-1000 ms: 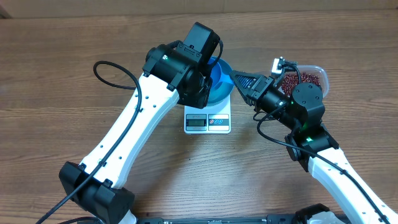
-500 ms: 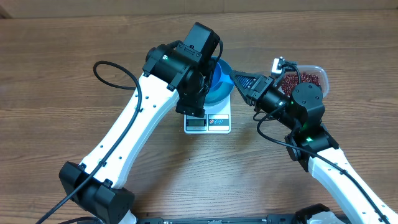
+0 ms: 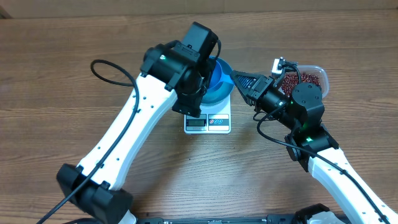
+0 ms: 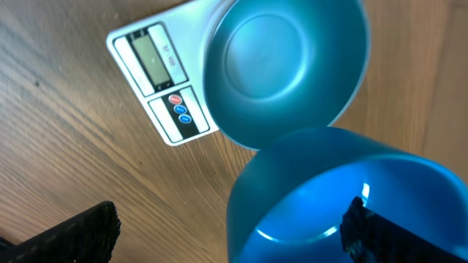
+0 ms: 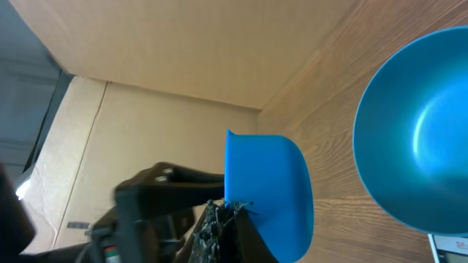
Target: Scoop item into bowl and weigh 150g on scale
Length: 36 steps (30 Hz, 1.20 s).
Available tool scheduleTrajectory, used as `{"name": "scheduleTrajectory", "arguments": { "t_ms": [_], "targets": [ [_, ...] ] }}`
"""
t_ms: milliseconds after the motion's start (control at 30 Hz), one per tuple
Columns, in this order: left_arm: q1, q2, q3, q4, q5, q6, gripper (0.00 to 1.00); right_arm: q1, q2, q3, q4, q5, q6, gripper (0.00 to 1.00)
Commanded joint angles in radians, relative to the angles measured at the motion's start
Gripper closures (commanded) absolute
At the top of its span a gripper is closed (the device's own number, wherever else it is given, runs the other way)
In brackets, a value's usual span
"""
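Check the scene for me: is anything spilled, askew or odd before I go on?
Nothing spilled that I can see: the beans are in the tub. One oddity: the bowl sits off-centre on the scale, pushed away from the display and overhanging the far edge. It is empty.

Left arm (image 3: 134, 124) stretched forward – left claw (image 4: 223, 228) spread wide, right arm (image 3: 336, 168) bent, right claw (image 3: 239, 79) clamped shut
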Motion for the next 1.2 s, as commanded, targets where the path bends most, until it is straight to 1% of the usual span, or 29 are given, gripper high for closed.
{"name": "scheduleTrajectory", "arguments": {
  "t_ms": [0, 167, 300, 333, 433, 633, 700, 800, 867, 900, 1033, 1167],
  "targets": [
    [0.024, -0.083, 0.018, 0.000, -0.017, 0.139, 0.00, 0.003, -0.005, 0.020, 0.002, 0.029, -0.008, 0.96],
    [0.054, -0.154, 0.018, 0.000, -0.015, 0.269, 0.01, 0.003, -0.005, 0.020, -0.002, 0.032, -0.008, 0.96],
    [0.090, -0.212, 0.018, 0.001, -0.024, 0.411, 0.00, 0.003, -0.005, 0.020, -0.034, 0.057, -0.012, 0.96],
    [0.100, -0.223, 0.018, -0.001, -0.032, 0.455, 0.01, 0.003, -0.005, 0.020, -0.039, 0.058, -0.032, 0.96],
    [0.131, -0.249, 0.018, -0.001, -0.046, 0.649, 0.00, 0.003, -0.005, 0.020, -0.040, 0.057, -0.087, 0.96],
    [0.179, -0.258, 0.018, -0.020, -0.128, 1.216, 0.00, 0.003, -0.005, 0.020, -0.042, 0.050, -0.171, 0.96],
    [0.181, -0.256, 0.018, -0.041, -0.148, 1.365, 0.01, 0.003, -0.005, 0.020, -0.048, 0.050, -0.196, 0.96],
    [0.181, -0.253, 0.018, -0.063, -0.175, 1.518, 0.00, 0.003, -0.005, 0.020, -0.060, 0.045, -0.253, 0.96],
    [0.181, -0.253, 0.018, -0.068, -0.187, 1.585, 0.01, 0.003, -0.005, 0.020, -0.065, 0.027, -0.306, 0.96],
    [0.181, -0.253, 0.018, -0.072, -0.189, 1.601, 0.01, 0.003, -0.006, 0.020, -0.070, 0.024, -0.323, 0.96],
    [0.181, -0.253, 0.018, -0.075, -0.191, 1.614, 0.01, 0.003, -0.006, 0.026, -0.122, 0.024, -0.373, 0.96],
    [0.181, -0.253, 0.018, -0.074, -0.196, 1.614, 0.00, 0.003, -0.006, 0.073, -0.247, 0.023, -0.455, 0.96]
  ]
}}
